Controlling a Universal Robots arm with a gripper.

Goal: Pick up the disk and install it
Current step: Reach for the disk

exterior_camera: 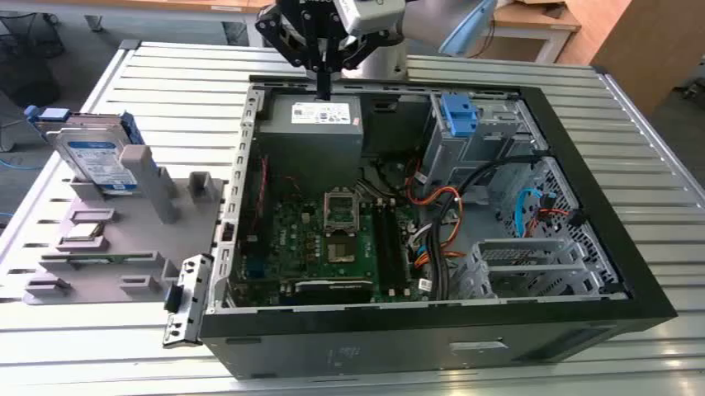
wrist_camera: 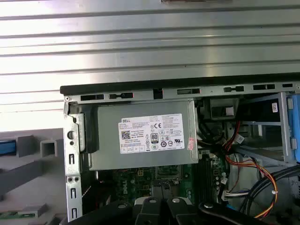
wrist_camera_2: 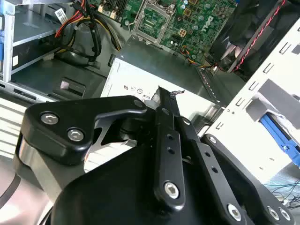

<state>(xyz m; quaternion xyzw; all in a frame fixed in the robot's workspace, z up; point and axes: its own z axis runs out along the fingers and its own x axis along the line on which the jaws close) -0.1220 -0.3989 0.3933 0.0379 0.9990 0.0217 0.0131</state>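
The disk [exterior_camera: 97,159], silver with a white-and-blue label and a blue frame, stands upright in a grey holder [exterior_camera: 115,239] on the table, at the exterior view's left, outside the computer case [exterior_camera: 441,330]. My gripper [exterior_camera: 323,91] hangs far from it, over the back edge of the open case, just above the grey power-supply box [exterior_camera: 312,124]. Its two black fingers are pressed together with nothing between them, as the second wrist view shows at the gripper [wrist_camera_2: 161,93]. The first wrist view looks straight down on the power-supply box [wrist_camera: 140,140].
Inside the case lie the green motherboard [exterior_camera: 330,239], bundled cables [exterior_camera: 441,214], a blue bracket [exterior_camera: 456,115] in the bay at the back and a metal drive cage [exterior_camera: 529,260]. The slatted metal table [exterior_camera: 177,74] surrounds the case. The holder carries other small parts.
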